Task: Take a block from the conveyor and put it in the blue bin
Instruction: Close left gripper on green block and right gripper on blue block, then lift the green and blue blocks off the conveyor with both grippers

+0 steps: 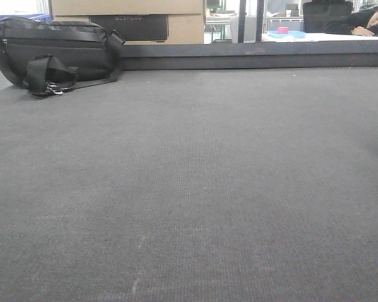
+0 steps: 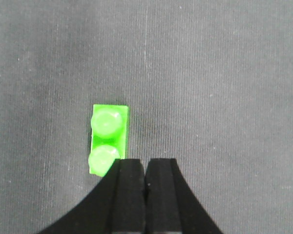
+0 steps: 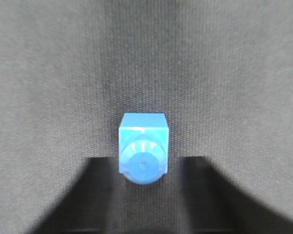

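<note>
The step in hand is the grab, and nothing is lifted yet. The left gripper (image 2: 145,165) hangs over the conveyor (image 1: 189,189) with its 2 black fingers pressed together and empty. The green 2-stud block (image 2: 109,139) lies flat on the belt just left of the tips, so the next move calls for opening and shifting left to straddle it. The right gripper (image 3: 146,163) shows only as 2 blurred dark shapes spread either side of the blue 1-stud block (image 3: 142,146), so it looks open, not clamped; closing squarely would follow. Bare belt surrounds both blocks, leaving free room. In the front view a black bag (image 1: 57,53) sits far left against the low raised edge (image 1: 258,61); no blue bin shows plainly.
</note>
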`<state>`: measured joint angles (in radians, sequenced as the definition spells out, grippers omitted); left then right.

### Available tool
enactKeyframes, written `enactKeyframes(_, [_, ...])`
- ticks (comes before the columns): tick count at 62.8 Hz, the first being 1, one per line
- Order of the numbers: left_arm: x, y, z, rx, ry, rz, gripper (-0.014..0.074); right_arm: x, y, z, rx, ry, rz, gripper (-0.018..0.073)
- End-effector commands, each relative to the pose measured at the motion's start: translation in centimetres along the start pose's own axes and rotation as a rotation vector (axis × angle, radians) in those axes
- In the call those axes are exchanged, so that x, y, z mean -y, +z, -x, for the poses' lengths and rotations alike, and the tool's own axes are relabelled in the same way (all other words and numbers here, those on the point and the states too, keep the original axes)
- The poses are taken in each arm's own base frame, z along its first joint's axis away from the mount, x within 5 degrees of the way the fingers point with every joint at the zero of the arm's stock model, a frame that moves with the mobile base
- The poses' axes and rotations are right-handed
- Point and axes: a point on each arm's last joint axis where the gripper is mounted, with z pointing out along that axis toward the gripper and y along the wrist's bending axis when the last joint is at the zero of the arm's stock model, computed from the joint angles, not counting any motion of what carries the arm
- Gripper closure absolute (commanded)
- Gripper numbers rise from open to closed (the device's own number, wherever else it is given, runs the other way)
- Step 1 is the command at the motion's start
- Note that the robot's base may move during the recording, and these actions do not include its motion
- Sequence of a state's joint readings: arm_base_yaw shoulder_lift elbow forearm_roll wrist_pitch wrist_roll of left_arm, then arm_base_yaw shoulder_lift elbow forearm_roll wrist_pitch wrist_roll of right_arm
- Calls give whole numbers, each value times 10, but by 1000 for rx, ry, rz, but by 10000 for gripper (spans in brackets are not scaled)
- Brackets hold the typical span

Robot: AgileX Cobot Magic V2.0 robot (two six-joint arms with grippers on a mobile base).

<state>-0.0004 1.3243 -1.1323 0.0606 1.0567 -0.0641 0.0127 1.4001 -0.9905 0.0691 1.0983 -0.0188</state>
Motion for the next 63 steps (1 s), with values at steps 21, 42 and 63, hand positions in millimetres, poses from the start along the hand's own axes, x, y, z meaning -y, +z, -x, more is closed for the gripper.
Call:
enactKeyframes(21, [3, -1, 1, 1, -4, -18, 707, 5, 50, -2, -20, -4, -18, 189])
enactKeyframes(42, [-7, -3, -2, -90, -85, -46, 707, 5, 47, -2, -52, -4, -17, 720])
enactKeyframes(63, [-33, 30, 20, -171, 74, 4, 707, 2, 39, 5, -27, 12, 9, 721])
